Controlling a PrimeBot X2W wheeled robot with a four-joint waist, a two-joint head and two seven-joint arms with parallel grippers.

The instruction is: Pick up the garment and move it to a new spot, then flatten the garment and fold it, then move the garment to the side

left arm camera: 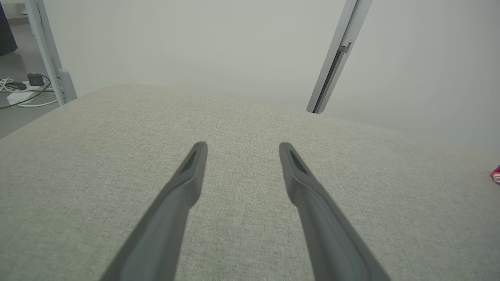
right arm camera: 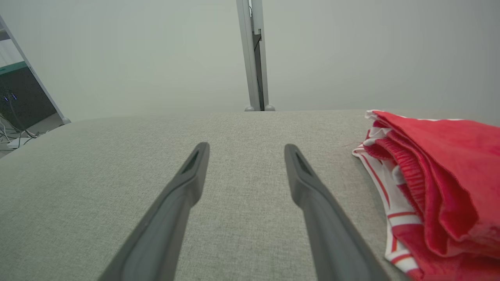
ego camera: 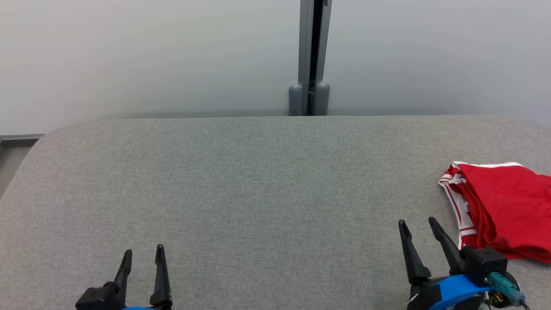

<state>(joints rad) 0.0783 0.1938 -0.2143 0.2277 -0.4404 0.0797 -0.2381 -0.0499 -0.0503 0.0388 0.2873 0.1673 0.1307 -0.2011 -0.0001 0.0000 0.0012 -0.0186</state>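
The red garment, trimmed with white stripes and lying in folded layers, sits at the right edge of the grey padded surface, toward its near side. The right gripper is just to the left of it, its two dark fingers spread apart with nothing between them, and the cloth is close beside the fingers but not touching them. Toward the near left side the left gripper is also parted and empty, well apart from the garment, and a pale grey post stands behind the far edge.
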